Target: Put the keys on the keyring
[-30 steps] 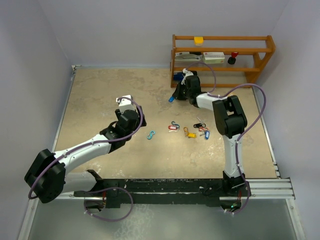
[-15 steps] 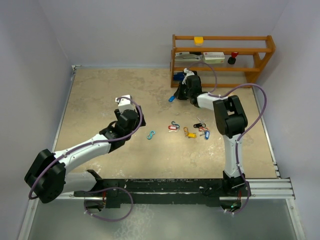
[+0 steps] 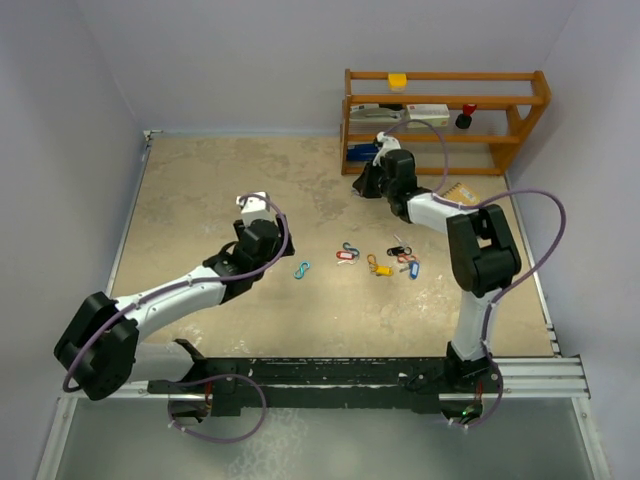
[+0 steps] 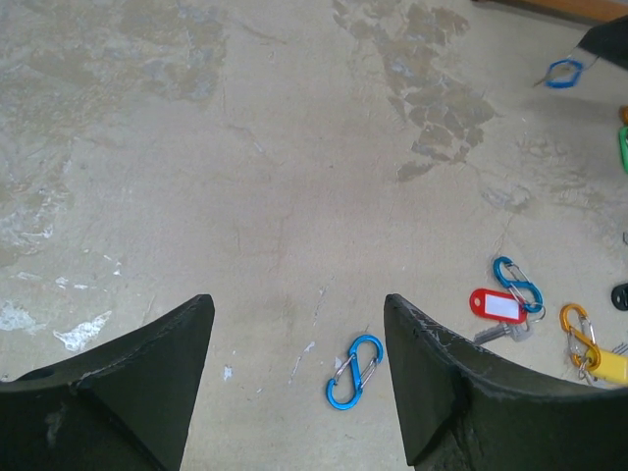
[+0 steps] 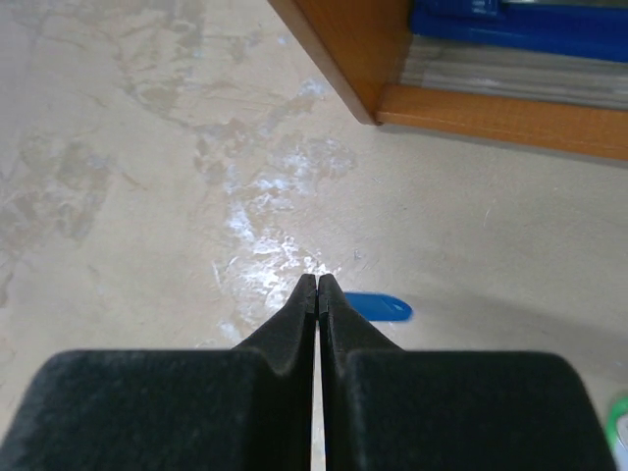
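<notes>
Item: blue-tag key (image 5: 378, 307), far-right part of table (image 3: 220, 180), just near of wooden shelf (image 3: 445, 105), by its left foot.
Right gripper (image 5: 317, 287): fingers pressed flat together, no gap visible. Tag shows just beside the tips, on their right in wrist view, partly behind the right finger. Key looks pinched between the tips.
Tag axis: long side runs crosswise to the fingers' line.
Left gripper (image 4: 294, 319): fingers wide, nothing between them, over bare table left of the key group.
Other keys (image 3: 385, 262): loose group w/ red, yellow, black, blue tags, mid-table. Near of right gripper, right of left gripper, well apart from blue-tag key.
Blue clip (image 4: 353, 358): tagless, just ahead of left fingers, closer to the right one, axis slanted.
Keyring: not made out in any view.
Nearer arm: right for blue-tag key. The group lies approx. between both.
Next (judged): check hold. If missed, reopen, shift toward tag, close across its short side.
</notes>
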